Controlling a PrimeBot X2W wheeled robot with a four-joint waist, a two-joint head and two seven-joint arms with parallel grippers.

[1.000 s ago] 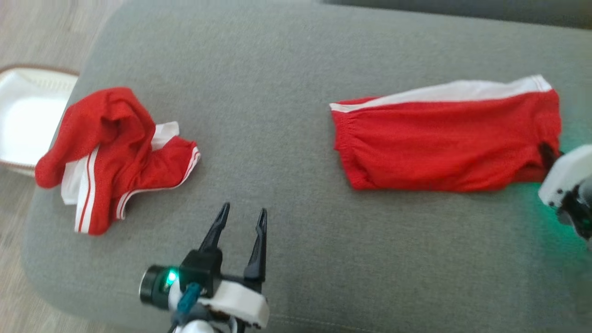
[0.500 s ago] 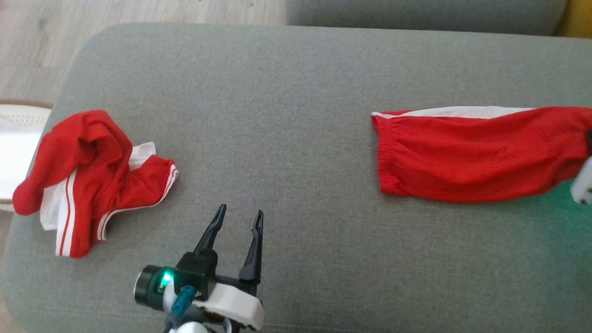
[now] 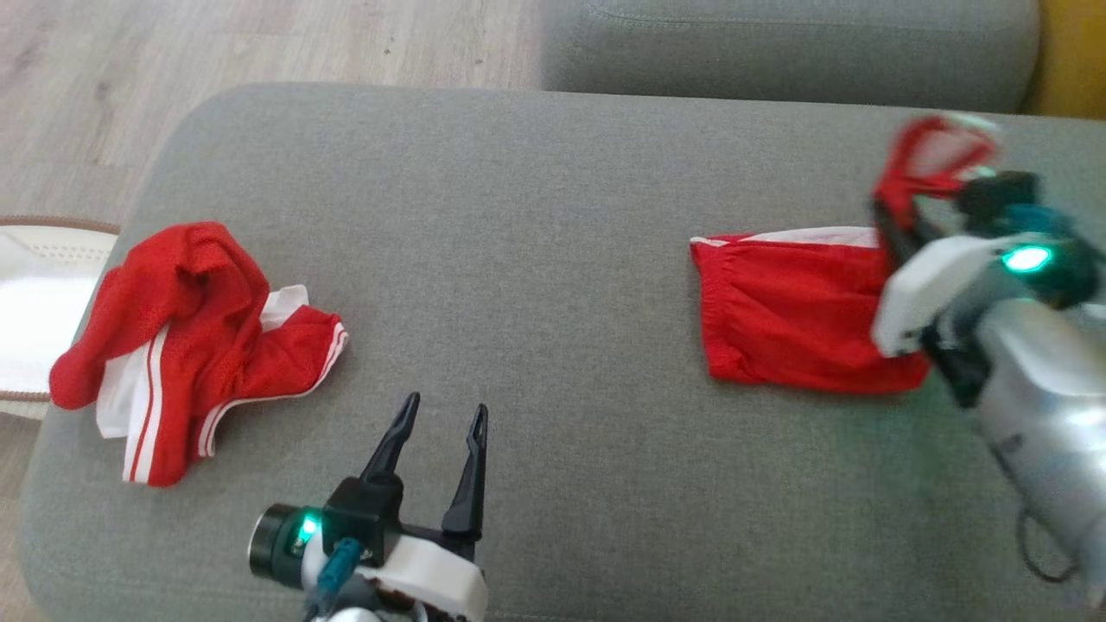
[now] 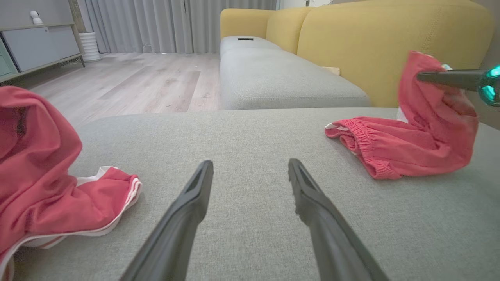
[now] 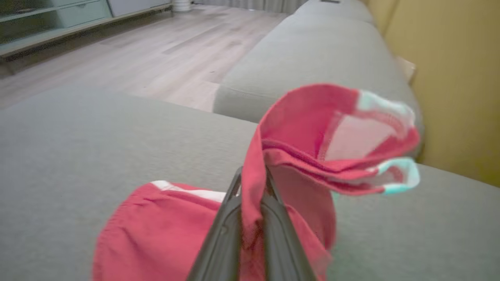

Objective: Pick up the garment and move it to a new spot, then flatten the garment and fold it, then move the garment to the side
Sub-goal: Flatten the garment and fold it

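Folding step: the right gripper (image 5: 252, 185) pinches in its fingers the leg end of the shorts (image 3: 786, 328), above the half lying on the sofa (image 3: 536, 259). The left gripper (image 3: 442, 415) has its fingers wide. Next, probably, lay the end onto the waistband.

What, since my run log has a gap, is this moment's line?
right gripper: shut on red shorts, end lifted | left gripper: open, empty | crumpled garment: untouched
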